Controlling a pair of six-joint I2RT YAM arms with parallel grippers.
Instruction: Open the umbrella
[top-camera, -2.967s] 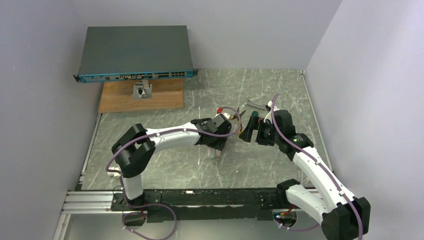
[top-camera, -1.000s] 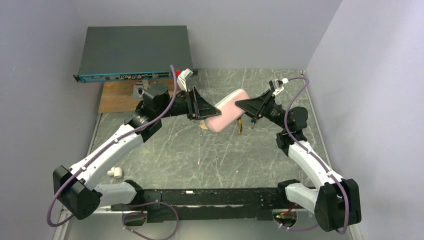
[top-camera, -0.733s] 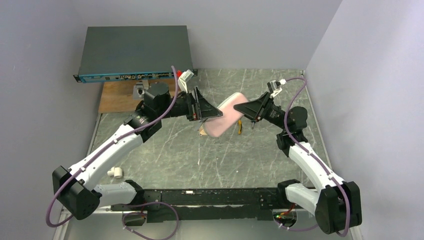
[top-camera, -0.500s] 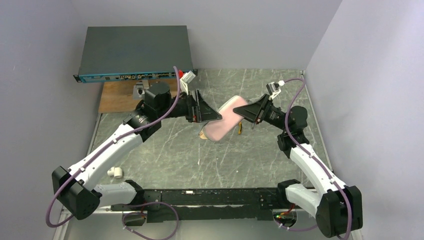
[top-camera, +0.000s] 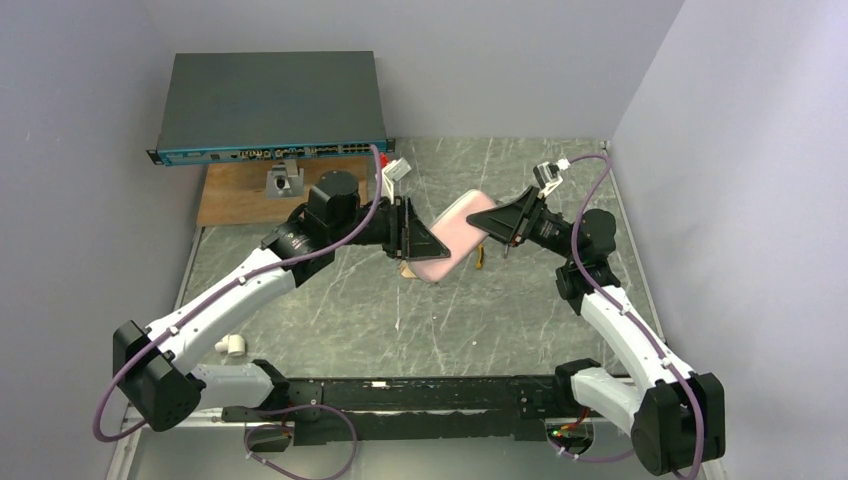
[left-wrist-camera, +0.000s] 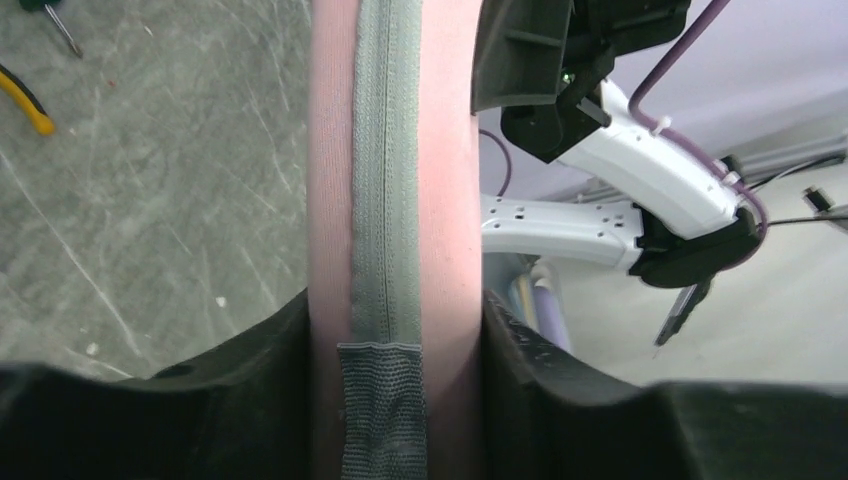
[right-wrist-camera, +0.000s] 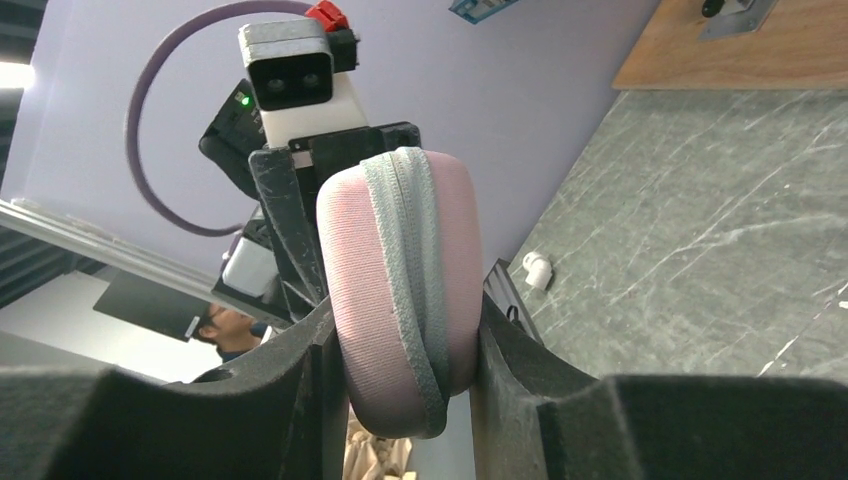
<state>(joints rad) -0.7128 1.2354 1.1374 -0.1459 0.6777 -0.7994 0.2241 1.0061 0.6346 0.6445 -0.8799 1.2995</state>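
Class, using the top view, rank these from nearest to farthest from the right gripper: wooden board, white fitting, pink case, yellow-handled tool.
1. pink case, held in the right gripper
2. yellow-handled tool, on the table just beside it
3. wooden board, back left
4. white fitting, front left

Sleeve (top-camera: 452, 238) was pale pink with a grey woven zip strip (left-wrist-camera: 385, 200), table (top-camera: 350, 320) was grey-green stone veined in white, box (top-camera: 268, 100) at upper left was dark grey — blue along its front edge, board (top-camera: 240, 195) was brown wood-grain.

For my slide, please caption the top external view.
The left end effector and right end effector clamp the pink case at opposite ends above the table.
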